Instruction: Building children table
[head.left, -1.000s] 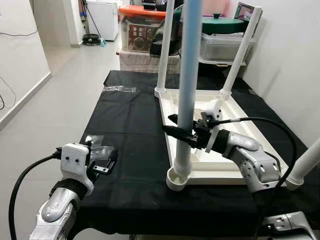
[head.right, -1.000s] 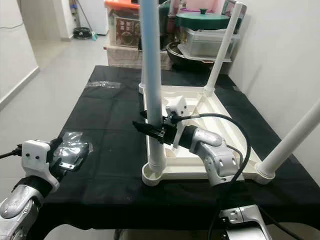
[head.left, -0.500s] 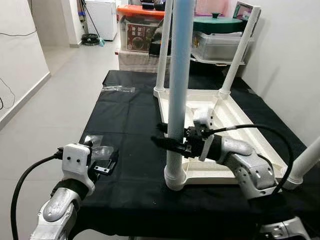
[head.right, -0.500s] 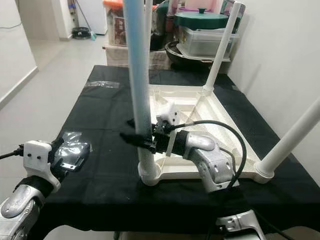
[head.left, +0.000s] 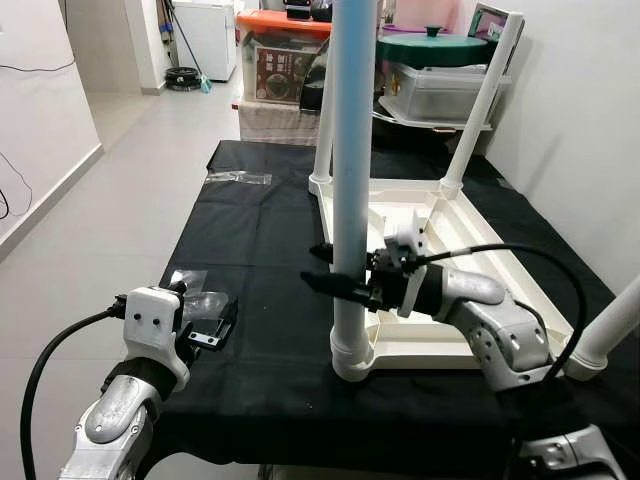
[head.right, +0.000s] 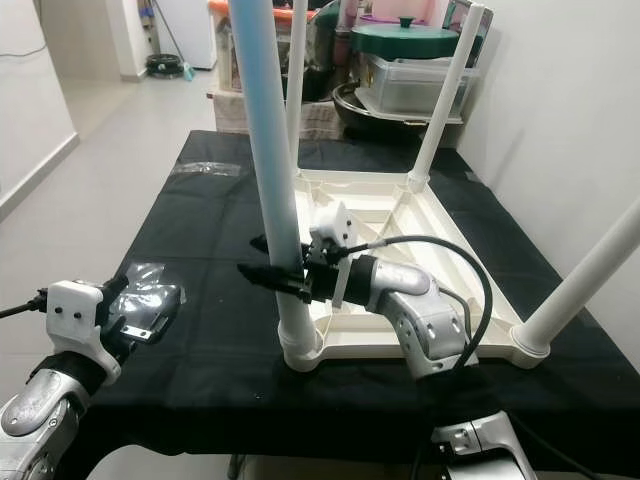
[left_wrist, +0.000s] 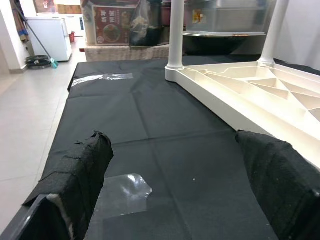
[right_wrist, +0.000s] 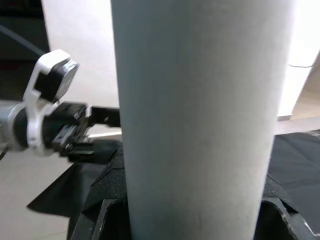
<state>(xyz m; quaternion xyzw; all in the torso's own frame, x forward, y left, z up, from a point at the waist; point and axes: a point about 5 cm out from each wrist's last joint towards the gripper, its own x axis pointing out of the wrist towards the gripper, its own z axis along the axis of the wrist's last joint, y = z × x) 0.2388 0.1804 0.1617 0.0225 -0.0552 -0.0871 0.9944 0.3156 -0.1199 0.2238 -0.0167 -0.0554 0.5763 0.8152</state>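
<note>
two black padded fingers (left_wrist: 80, 175) spread wide over a black tablecloth (left_wrist: 150, 125); a clear plastic bag (left_wrist: 122, 192) lies between them, upturned white tabletop (left_wrist: 250, 95) beyond.

I see a worktop draped in black cloth (head.left: 260, 260), with a clear plastic bag (head.left: 238, 178) near its far left edge and another (left_wrist: 122, 192) near the front left. Behind it stand an orange-lidded storage box (head.left: 275, 55), a green pot lid (head.left: 435, 48) on a clear bin (head.left: 440, 92), and a white fridge (head.left: 205, 35).

Silver arms, white wrist housings, black cables, seemingly taped black fingers (left_wrist: 82, 180).
</note>
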